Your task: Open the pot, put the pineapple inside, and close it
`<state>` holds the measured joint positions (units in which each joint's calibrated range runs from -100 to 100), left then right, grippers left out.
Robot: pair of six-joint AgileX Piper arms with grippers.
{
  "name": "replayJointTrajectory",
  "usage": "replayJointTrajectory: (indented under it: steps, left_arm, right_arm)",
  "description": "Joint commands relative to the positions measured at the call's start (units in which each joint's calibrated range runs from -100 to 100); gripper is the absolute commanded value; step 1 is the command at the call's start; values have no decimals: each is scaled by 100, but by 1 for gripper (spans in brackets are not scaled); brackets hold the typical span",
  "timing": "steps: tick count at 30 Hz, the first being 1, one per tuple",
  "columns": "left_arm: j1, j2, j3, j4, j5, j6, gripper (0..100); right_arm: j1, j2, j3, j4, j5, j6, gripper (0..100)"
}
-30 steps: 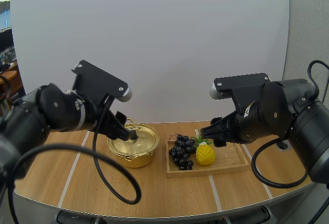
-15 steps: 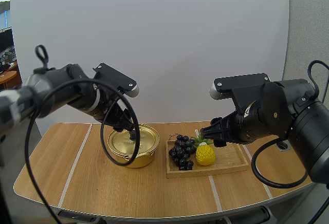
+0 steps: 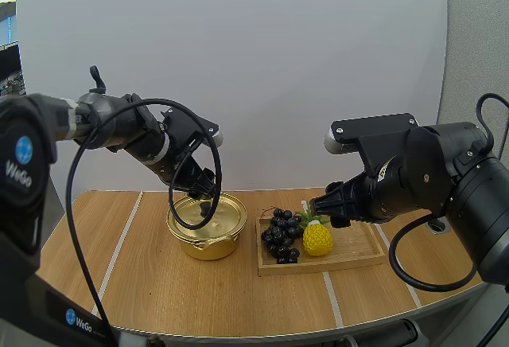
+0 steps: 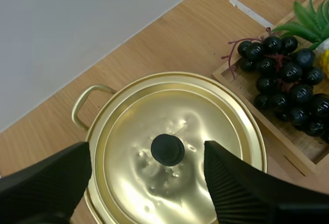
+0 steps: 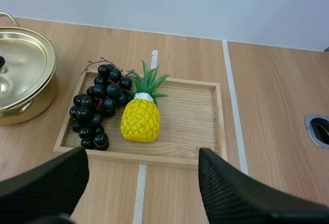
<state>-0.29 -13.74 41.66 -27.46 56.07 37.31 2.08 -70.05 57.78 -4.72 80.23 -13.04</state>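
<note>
High view: left gripper hangs just above the lid of the gold pot. Right gripper hangs over the wooden tray.

Left wrist view: fingers spread wide, either side of the black knob (no contact). Lid on.

Right wrist view: fingers apart, gripping nothing. Pineapple lies on the tray, just beside the grapes.

Pineapple on tray, right of pot
</note>
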Motion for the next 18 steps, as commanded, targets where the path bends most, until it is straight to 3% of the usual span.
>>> replayJointTrajectory:
  steps: [1,18]
  left_arm:
    - [-23,218,-48,-190,28,99,100]
    - [-23,1020,-281,-468,29,276,100]
  right_arm:
    - [-23,-24,-50,10,-120,-68,100]
    - [-23,-24,-50,9,-137,-68,100]
